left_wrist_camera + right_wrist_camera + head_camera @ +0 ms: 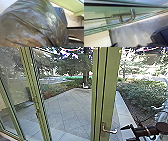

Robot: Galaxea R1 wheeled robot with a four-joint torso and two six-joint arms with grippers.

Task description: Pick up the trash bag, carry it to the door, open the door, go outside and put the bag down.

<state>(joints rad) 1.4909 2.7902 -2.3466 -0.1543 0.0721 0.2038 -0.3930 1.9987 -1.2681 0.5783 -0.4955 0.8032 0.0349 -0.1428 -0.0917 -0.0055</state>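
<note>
In the head view my right gripper is just right of the metal handle on the green-framed door, with a small gap between them. The right wrist view has the handle beyond my right gripper, whose fingers stand apart, nothing between them. A dark, shiny trash bag looms large in the left wrist view, its folds drawn together towards my left gripper, which is shut on it; the fingertips are buried in the plastic. Whether the door is ajar, I cannot tell.
Glass panels with green frames stand at the left. Outside lies a paved area, with a pale border strip along its right side. Bushes grow at the right, and a tree trunk rises at the back.
</note>
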